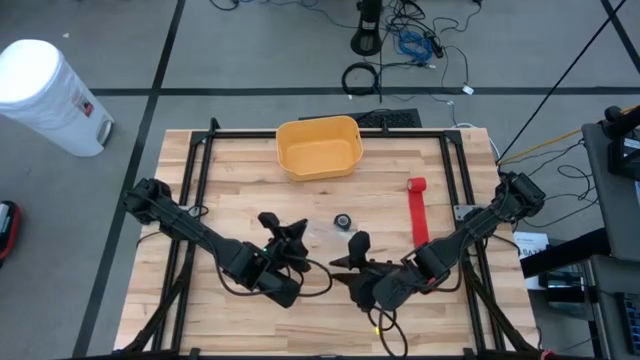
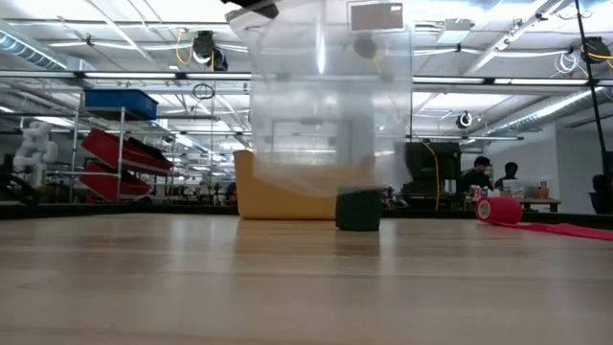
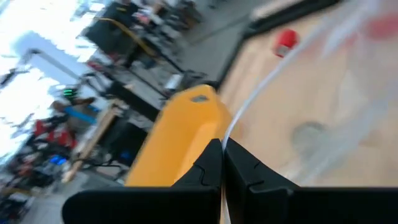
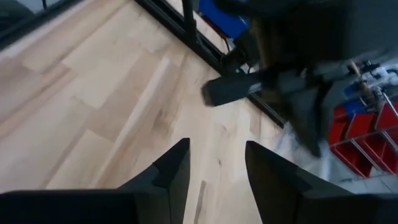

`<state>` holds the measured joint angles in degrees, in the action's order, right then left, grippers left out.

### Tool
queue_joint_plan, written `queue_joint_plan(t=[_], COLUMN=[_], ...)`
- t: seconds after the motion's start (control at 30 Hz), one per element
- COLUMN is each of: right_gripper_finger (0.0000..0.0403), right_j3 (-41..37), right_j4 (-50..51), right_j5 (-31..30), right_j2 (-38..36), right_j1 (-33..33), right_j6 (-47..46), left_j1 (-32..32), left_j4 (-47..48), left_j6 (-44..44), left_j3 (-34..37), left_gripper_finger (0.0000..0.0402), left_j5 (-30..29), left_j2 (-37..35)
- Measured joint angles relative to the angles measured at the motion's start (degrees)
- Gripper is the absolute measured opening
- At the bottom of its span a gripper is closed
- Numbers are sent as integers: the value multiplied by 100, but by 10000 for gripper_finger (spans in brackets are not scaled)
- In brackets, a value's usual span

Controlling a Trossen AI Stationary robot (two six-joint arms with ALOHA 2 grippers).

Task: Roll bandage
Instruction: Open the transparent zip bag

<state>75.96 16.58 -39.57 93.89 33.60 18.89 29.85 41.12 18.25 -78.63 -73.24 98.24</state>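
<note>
A red bandage lies on the table's right half, its rolled end (image 1: 417, 185) toward the far edge and its loose strip (image 1: 420, 225) running toward the near edge. In the low view the roll (image 2: 498, 209) rests on the wood. A small dark roll (image 1: 343, 221) stands on the table at the middle. A clear plastic bag (image 2: 326, 105) hangs over it, with my left gripper (image 1: 297, 232) shut on it. My right gripper (image 1: 357, 243) hovers open just right of the bag, nothing between its fingers (image 4: 177, 168). My left gripper pinches an edge of the clear bag (image 3: 233, 121) between its two shut fingers (image 3: 208, 165), coming nearly level from the table's left. The bag hangs down from the hold toward the dark roll (image 2: 358, 209); whether its lower end touches the table, I cannot tell.
A yellow bin (image 1: 318, 147) stands at the table's far middle. A black frame rail (image 1: 455, 170) runs along the table's sides. A white cylinder (image 1: 50, 95) stands on the floor off the far left corner. People sit in the room behind.
</note>
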Motion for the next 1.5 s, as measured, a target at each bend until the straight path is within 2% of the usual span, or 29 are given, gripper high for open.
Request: queue_joint_plan(t=[0.07,0.17,0.27,0.57,0.77,0.97,1.13,1.27,1.5], right_gripper_finger=[141,142,142,142,142,141,141,141,141], right_j3=[-1,0,0,0,0,0,0,0,0], right_j4=[202,617,1004,1750,2164,2456,2779,2713,1939], right_j5=[-270,-831,-1004,-995,-740,-286,-208,-208,-5], right_j2=[0,0,0,0,0,-2,-2,-2,-2], right_j1=[-4,-39,-116,-284,-281,-330,-518,-708,-1028], right_j6=[-144,-407,-712,-1299,-1582,-1959,-2284,-2288,-1841], left_j1=[0,0,15,68,58,11,11,42,61], left_j4=[10,15,16,424,1588,2637,3498,3729,3738], left_j6=[79,82,82,198,1211,2122,3252,3441,3397], left_j3=[0,0,0,0,0,0,0,-2,-228], left_gripper_finger=[2,2,2,2,2,2,2,2,2], left_j5=[-246,-242,-222,95,175,984,996,1037,1386], left_j2=[-2,-2,-2,-2,-2,-2,-2,-2,-2])
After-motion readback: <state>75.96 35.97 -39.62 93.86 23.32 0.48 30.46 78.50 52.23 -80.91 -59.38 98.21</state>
